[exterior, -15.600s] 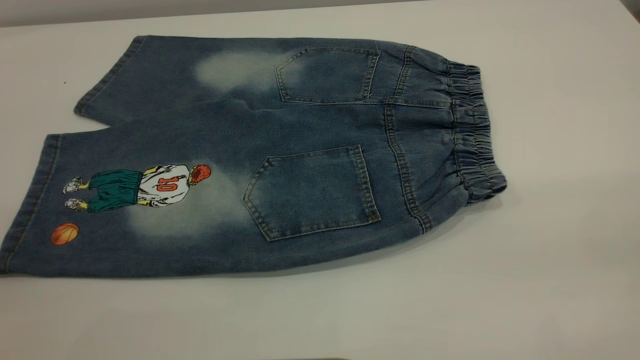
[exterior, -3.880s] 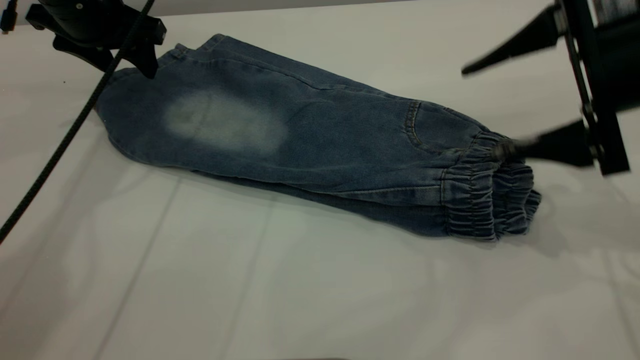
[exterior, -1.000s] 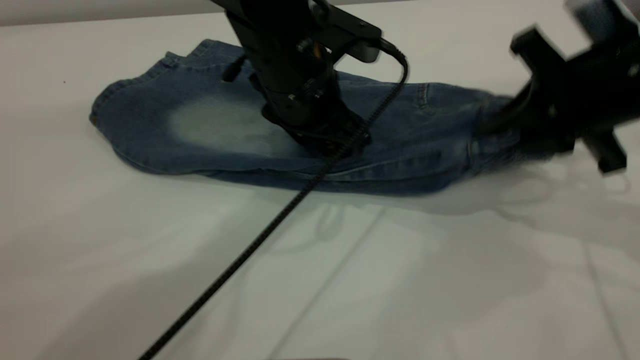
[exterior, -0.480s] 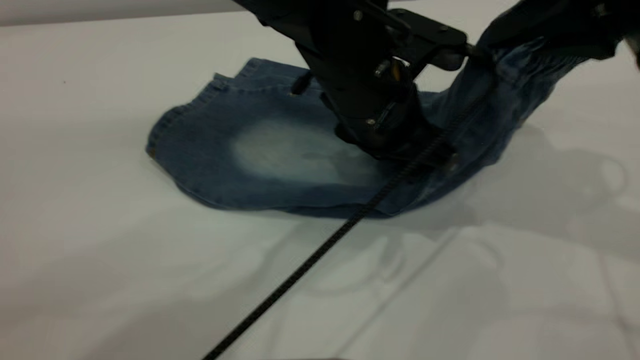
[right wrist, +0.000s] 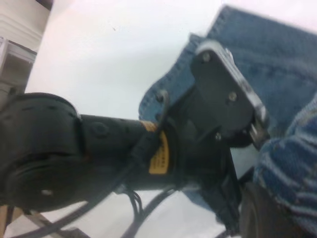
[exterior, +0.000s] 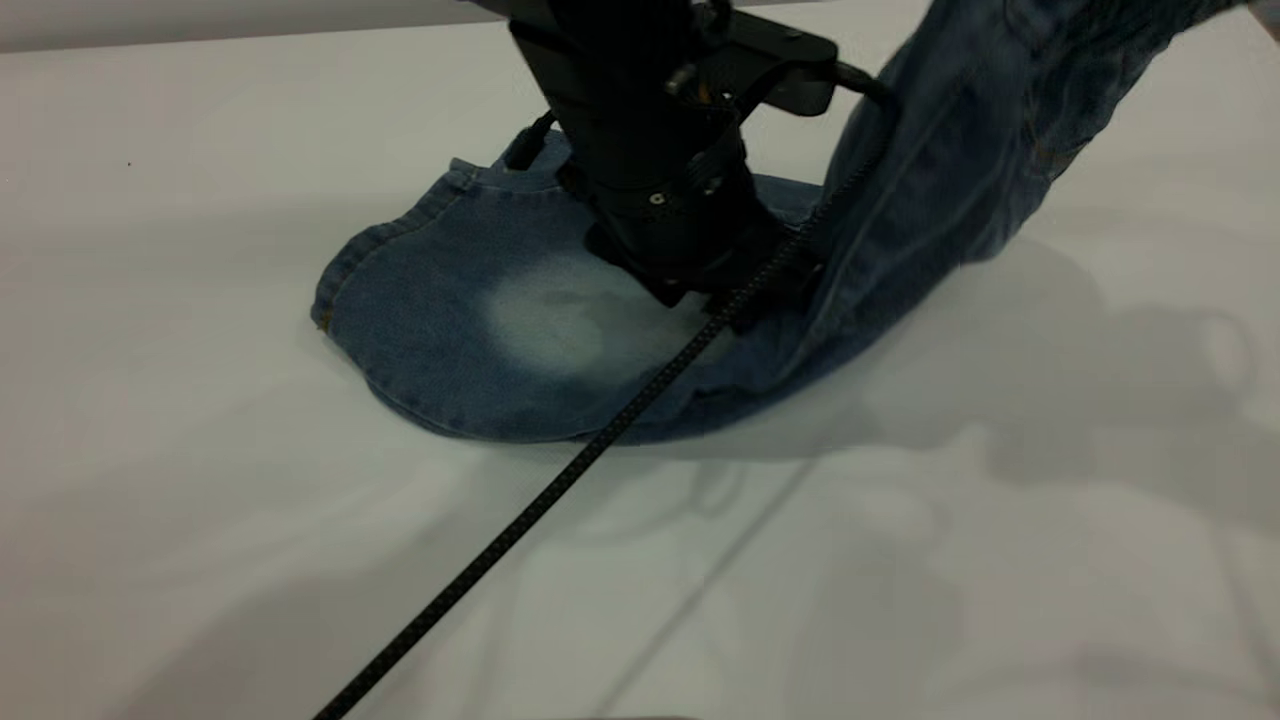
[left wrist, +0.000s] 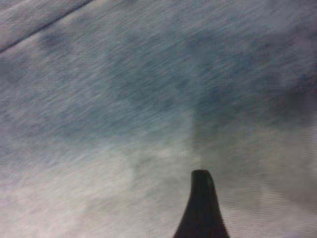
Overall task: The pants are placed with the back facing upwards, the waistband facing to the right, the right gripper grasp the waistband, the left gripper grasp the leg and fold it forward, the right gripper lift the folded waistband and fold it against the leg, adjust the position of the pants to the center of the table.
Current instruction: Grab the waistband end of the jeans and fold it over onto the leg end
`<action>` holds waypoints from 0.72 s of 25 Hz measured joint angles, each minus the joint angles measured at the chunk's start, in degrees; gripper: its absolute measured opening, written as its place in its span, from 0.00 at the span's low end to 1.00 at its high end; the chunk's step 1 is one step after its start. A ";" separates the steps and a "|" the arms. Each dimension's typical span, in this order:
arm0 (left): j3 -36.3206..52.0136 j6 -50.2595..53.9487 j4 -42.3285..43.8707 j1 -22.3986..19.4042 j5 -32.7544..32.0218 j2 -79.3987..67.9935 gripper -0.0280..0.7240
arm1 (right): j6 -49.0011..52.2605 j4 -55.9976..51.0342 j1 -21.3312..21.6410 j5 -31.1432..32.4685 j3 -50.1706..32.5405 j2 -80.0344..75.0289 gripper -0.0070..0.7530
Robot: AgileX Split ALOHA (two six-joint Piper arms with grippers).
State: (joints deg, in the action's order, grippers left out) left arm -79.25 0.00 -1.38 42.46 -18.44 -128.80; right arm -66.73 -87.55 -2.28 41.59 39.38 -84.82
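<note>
Denim shorts [exterior: 520, 330], already doubled lengthwise, lie on the pale desk [exterior: 200, 550] with the leg end flat and the waistband [exterior: 1040, 60] end hoisted high at the exterior view's upper right, so the cloth rises in a steep curve from a bend near the middle. That shape fits the second fold: the raised end looks meant to swing across and come down on the leg. The left pincer [exterior: 700, 285] is moving across the flat layer beside a faded patch [exterior: 560, 320], right at the foot of the rise. From its wrist view only one dark fingertip [left wrist: 200, 208] shows against the fabric, so whether it is parted or closed I cannot tell. The right pincer itself is out of sight; its wrist camera looks down at the left arm with a bunch of blue denim [right wrist: 292, 168] close by — presumably the gripped waistband, though the grasp itself is not visible.
</note>
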 joint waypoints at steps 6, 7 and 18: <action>0.00 -2.21 -0.37 1.53 -0.38 -1.49 0.71 | 1.23 1.15 0.00 0.69 3.48 0.37 0.06; 0.00 -2.27 -0.37 2.11 -0.20 -1.62 0.70 | 1.35 1.58 0.00 0.78 3.53 0.37 0.06; 0.00 -2.44 -0.26 -1.63 -2.37 2.73 0.68 | 1.98 6.24 0.00 1.07 3.75 0.37 0.06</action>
State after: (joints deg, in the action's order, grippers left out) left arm -79.25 -2.44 -1.63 40.83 -20.81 -126.07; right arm -64.75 -81.31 -2.28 42.66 43.13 -84.45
